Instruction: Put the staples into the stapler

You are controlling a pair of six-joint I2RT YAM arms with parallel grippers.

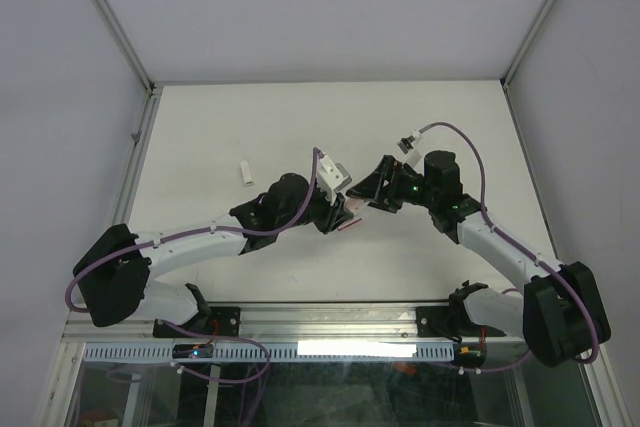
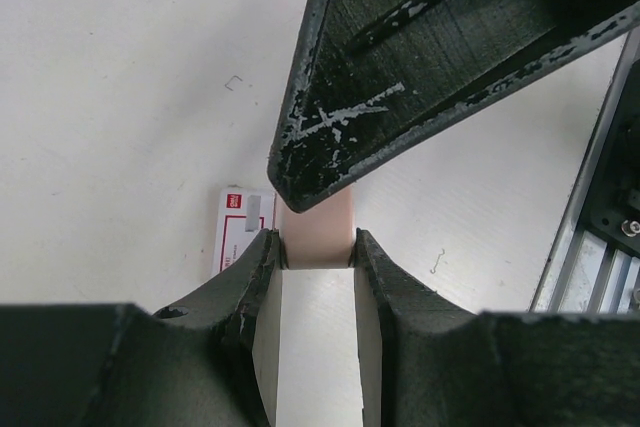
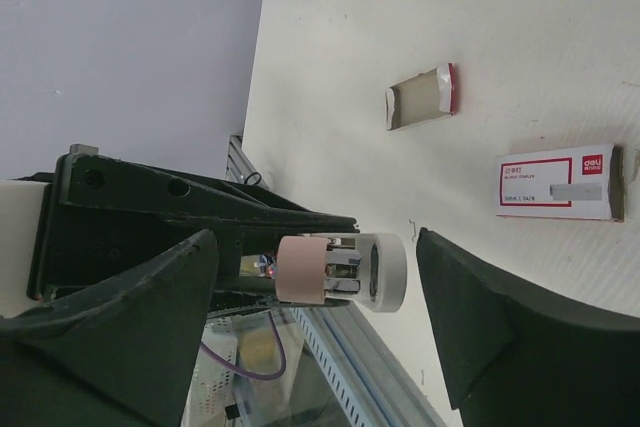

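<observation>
My left gripper (image 1: 338,209) is shut on the small pink-and-white stapler (image 2: 318,232) and holds it above the table centre. In the right wrist view the stapler (image 3: 340,269) shows a pink part, a white part and metal between them. My right gripper (image 1: 372,187) is open, with its fingers on either side of the stapler, not touching it. One right finger (image 2: 400,77) hangs just over the stapler's far end. The staples (image 3: 418,100), a small flat grey rectangle with a paler rim and a red end, lie on the table beyond. They are hidden in the top view.
A red-and-white staple box (image 3: 560,182) lies flat on the table under the grippers and also shows in the left wrist view (image 2: 238,232). A white short bar (image 1: 246,174) lies to the left. Single loose staples (image 2: 437,264) dot the table. The metal front rail (image 2: 590,237) is close.
</observation>
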